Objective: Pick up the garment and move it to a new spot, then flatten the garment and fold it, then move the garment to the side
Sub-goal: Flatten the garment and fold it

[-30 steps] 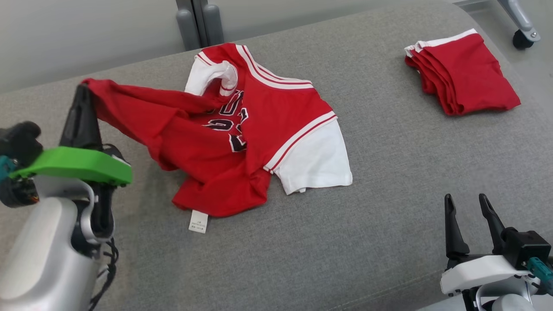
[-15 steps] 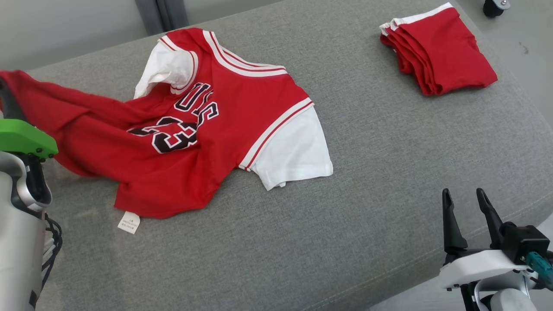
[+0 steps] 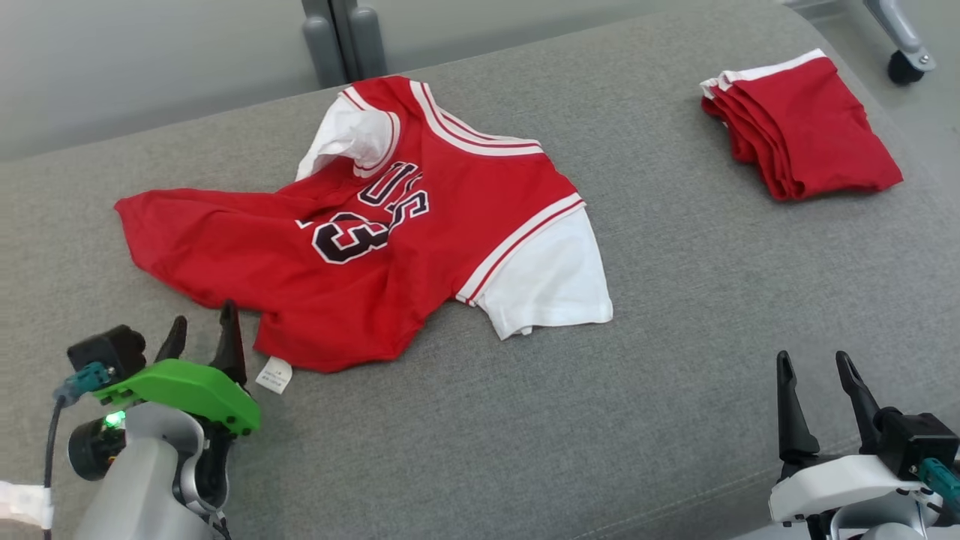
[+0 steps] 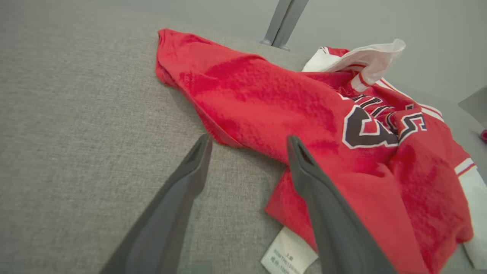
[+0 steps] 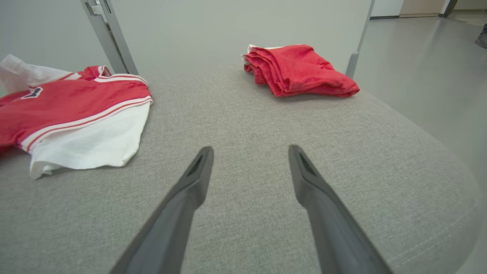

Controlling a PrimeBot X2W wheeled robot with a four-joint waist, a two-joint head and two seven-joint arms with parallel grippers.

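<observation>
Head view, with the garment (image 3: 465, 202), a red jersey with white sleeves, lying rumpled on the left half of the grey padded tabletop (image 3: 675, 315). Its hem was turned toward the left edge and its collar toward the far edge, so that its long axis ran roughly left to right across the tabletop. The left tool (image 3: 204, 315) stood at the near left corner, jaws wide apart and nothing between them, with its fingertips aimed at the wrinkled hem just beside the care label (image 3: 274, 373). Whether they touched the cloth could not be told. The right tool (image 3: 814, 358), likewise open and empty, stood at the near right corner, well apart from the garment. A folded red pile (image 3: 817, 120) occupied the far right corner. Flattening appeared to be the step in hand, and the left arm was judged the nearer for a pull on the hem.
</observation>
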